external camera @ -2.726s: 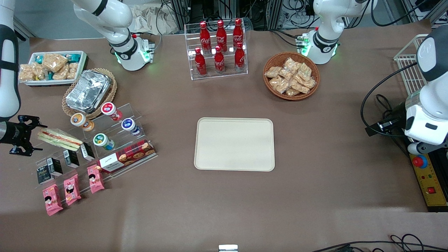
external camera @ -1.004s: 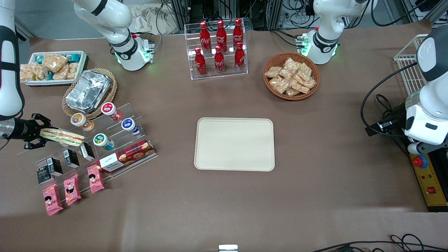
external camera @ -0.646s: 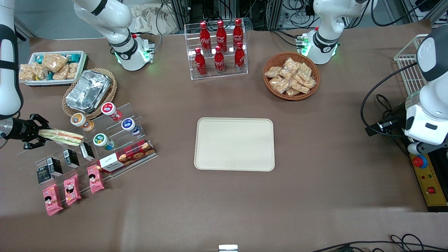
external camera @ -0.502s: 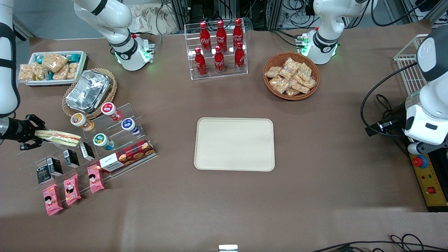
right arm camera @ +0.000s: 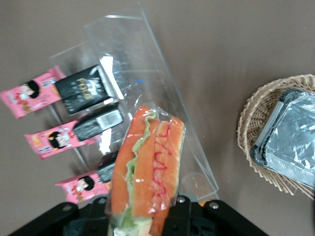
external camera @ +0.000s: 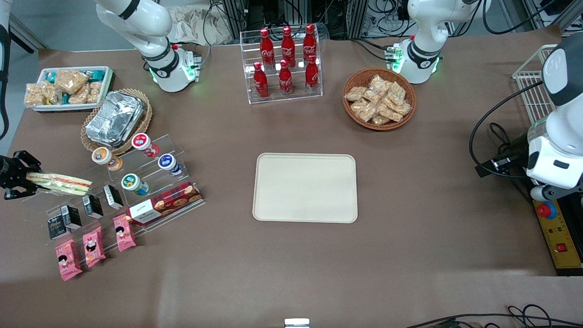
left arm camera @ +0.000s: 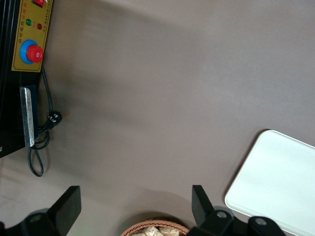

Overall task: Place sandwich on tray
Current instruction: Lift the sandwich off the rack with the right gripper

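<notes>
Fingers (external camera: pixel 28 178) clamping sandwich (external camera: pixel 59 183), Coca-Cola bottles (external camera: pixel 285 61) upright

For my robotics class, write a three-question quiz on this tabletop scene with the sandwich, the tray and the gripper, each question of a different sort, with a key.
1. True or false: the sandwich already lies on the tray.
2. What does the gripper hold? A) a cola bottle B) the sandwich C) a pink packet
3. How many red cola bottles stand in the clear rack?

Key
1. False: the gripper, at the working arm's end of the table, holds it above the clear display stand.
2. B
3. Six
</notes>
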